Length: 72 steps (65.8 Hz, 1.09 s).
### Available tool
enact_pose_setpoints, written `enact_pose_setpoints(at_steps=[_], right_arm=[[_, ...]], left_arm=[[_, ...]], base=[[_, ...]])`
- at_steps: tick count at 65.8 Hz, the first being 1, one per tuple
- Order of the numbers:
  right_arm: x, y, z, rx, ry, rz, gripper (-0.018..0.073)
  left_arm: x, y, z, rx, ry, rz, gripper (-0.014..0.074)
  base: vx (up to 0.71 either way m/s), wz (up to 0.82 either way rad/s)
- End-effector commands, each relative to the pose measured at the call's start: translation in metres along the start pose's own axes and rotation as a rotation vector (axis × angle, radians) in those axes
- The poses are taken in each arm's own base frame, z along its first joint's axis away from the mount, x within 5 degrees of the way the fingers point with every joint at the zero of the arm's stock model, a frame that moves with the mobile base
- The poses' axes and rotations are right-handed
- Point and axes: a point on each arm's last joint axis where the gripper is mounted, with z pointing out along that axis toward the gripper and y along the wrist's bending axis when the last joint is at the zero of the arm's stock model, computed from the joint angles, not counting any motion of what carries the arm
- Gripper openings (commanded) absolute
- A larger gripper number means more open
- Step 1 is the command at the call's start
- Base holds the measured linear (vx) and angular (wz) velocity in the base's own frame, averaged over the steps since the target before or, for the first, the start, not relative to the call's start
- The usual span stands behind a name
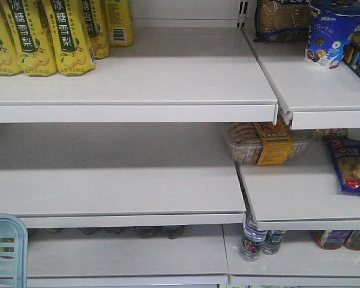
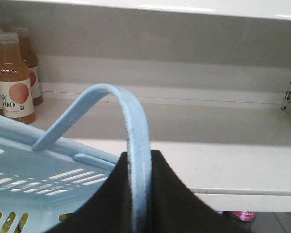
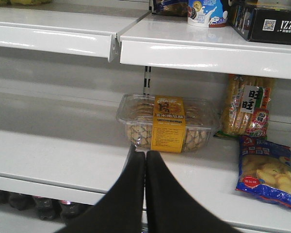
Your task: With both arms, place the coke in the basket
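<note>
The light blue basket [image 2: 29, 167] hangs tilted at the lower left of the left wrist view. Its swing handle [image 2: 114, 97] arches up and runs down between the jaws of my left gripper [image 2: 139, 155], which is shut on it. One corner of the basket [image 1: 3, 249] shows at the lower left of the front view. My right gripper [image 3: 145, 154] is shut with nothing in it and points at the middle shelf, just before a clear cookie box [image 3: 169, 124]. The coke is on the lowest shelf.
White shelves [image 1: 132, 78] fill the scene. Yellow pear-drink cartons [image 1: 45, 33] stand top left, a blue cup [image 1: 330, 33] top right, snack bags [image 3: 266, 170] at right. Peach juice bottles [image 2: 14, 80] stand behind the basket. Dark plastic cola bottles [image 3: 43, 206] sit on the lowest shelf.
</note>
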Motion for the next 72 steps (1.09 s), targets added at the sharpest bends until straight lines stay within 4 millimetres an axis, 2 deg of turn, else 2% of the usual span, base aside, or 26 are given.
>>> enact_pose_setpoints(at_steps=[1, 45, 55, 72], right_arm=[[-0.014, -0.003, -0.002, 0.031, -0.082, 0.0, -0.001], [-0.014, -0.003, -0.001, 0.031, -0.083, 0.001, -0.001], [0.0, -0.007, 0.007, 0.081, -0.099, -0.049, -0.001], [0.031, -0.013, 0.02, 0.154, -0.159, -0.039, -0.001]], left_arm=[[-0.026, -0.005, -0.006, 0.034, -0.207, 0.043, -0.0006], [-0.026, -0.005, -0.006, 0.034, -0.207, 0.043, -0.0006], [-0.026, -0.005, -0.006, 0.034, -0.207, 0.043, -0.0006], [-0.026, -0.005, -0.006, 0.034, -0.207, 0.043, -0.0006]], base=[[0.0, 0.0], [0.0, 0.0], [0.0, 0.0], [0.0, 0.0]])
